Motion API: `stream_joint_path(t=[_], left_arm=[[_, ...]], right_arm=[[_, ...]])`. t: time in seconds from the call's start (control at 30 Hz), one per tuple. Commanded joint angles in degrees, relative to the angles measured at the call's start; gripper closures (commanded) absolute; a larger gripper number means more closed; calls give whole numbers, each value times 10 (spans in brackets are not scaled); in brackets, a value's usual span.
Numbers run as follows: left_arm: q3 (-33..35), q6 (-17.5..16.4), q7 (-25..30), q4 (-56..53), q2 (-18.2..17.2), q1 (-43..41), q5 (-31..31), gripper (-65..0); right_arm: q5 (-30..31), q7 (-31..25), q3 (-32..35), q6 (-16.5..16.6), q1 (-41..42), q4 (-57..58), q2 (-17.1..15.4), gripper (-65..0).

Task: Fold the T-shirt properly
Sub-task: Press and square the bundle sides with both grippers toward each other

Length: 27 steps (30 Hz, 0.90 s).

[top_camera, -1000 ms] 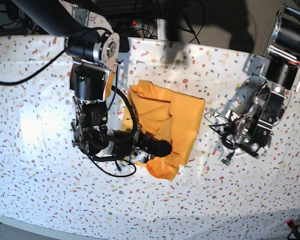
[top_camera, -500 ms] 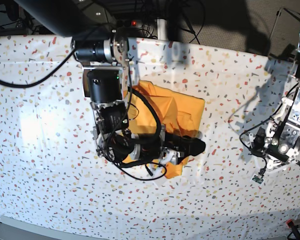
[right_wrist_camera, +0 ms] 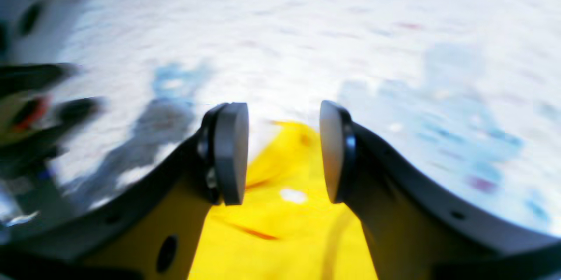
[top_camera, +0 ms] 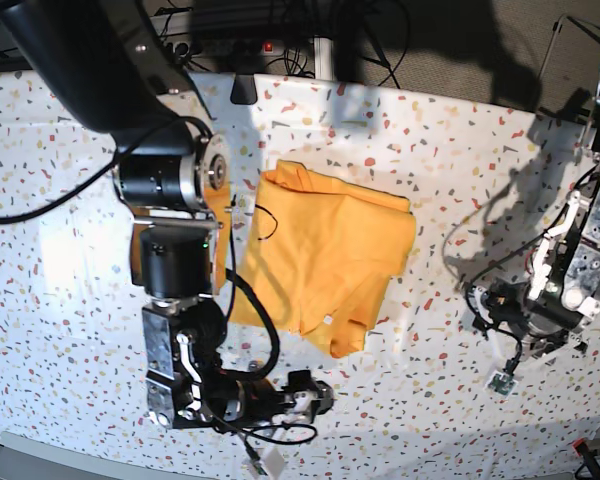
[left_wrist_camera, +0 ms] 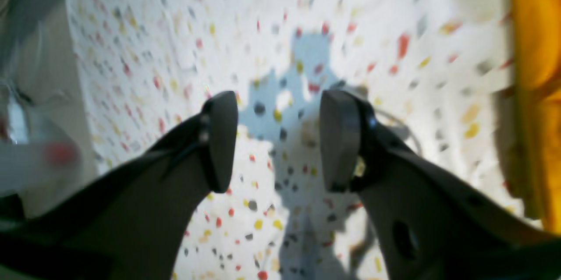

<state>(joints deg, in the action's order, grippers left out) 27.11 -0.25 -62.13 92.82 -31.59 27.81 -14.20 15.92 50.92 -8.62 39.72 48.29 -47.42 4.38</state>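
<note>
Our right gripper [right_wrist_camera: 284, 153] has its jaws spread with nothing between the pads; in its wrist view the orange-yellow T-shirt [right_wrist_camera: 285, 227] shows below and past the gap, not pinched. In the base view that gripper [top_camera: 315, 393] sits low near the front of the table, just off the shirt's lower corner. Our left gripper [left_wrist_camera: 278, 140] is also spread and empty, over bare speckled tablecloth [left_wrist_camera: 280, 30], with only a strip of the shirt [left_wrist_camera: 532, 96] at the edge of its view; from the base camera it [top_camera: 510, 310] hangs well apart from the cloth on the far side. The T-shirt [top_camera: 325, 260] lies near the middle of the table as a rough folded block, with a loose, bunched flap at its lower corner and uneven edges. We judge the main risk is there: if either gripper closes on that flap alone, it may drag one layer and open the fold. A grip that is too deep could pinch the tablecloth [top_camera: 430, 400] as well and pull it along. The right arm's dangling cables [top_camera: 265, 440] could also snag the hem as it reaches in.
</note>
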Motion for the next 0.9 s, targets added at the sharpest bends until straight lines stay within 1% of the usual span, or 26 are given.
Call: stream_joint_path(t=[0.0, 0.07, 0.13, 0.2, 0.27, 0.4, 0.5, 0.57, 0.6, 0.67, 0.8, 0.87], left_arm=[[-5, 2, 9, 26, -6, 17, 5, -296], [-5, 2, 10, 58, -4, 11, 0, -296], [-5, -3, 17, 79, 9, -3, -19, -296], [-5, -22, 21, 83, 37, -22, -49, -296], [-5, -39, 22, 83, 70, -45, -79, -296], [-5, -71, 25, 83, 149, -83, -132, -296], [-5, -92, 41, 83, 213, -119, -139, -296], [-5, -101, 59, 83, 236, -141, -137, -296], [-5, -105, 65, 83, 241, -150, -131, -296], [-5, -105, 84, 83, 240, -169, -109, -296], [-5, -105, 151, 73, 238, -205, -41, -296], [-5, -105, 168, 50, 238, -214, -20, -296]], right_arm=[[5, -12, 0, 3, 19, -8, -7, -269], [5, -19, 0, 3, 7, -8, -27, -269], [-14, -61, 0, 3, -14, -8, -49, -269], [-42, -103, 0, 3, -37, -7, -71, -269], [-46, -134, 0, 3, -61, -7, -86, -269], [-73, -186, 0, 3, -92, -7, -89, -269], [-85, -201, 0, 3, -106, -6, -88, -269], [-84, -201, 0, 3, -109, -6, -88, -269], [-84, -201, 0, 3, -110, -6, -88, -269], [-82, -201, 0, 3, -113, -6, -88, -269], [-82, -201, 11, 3, -122, -4, -88, -269], [-83, -192, 27, 3, -127, -4, -88, -269]])
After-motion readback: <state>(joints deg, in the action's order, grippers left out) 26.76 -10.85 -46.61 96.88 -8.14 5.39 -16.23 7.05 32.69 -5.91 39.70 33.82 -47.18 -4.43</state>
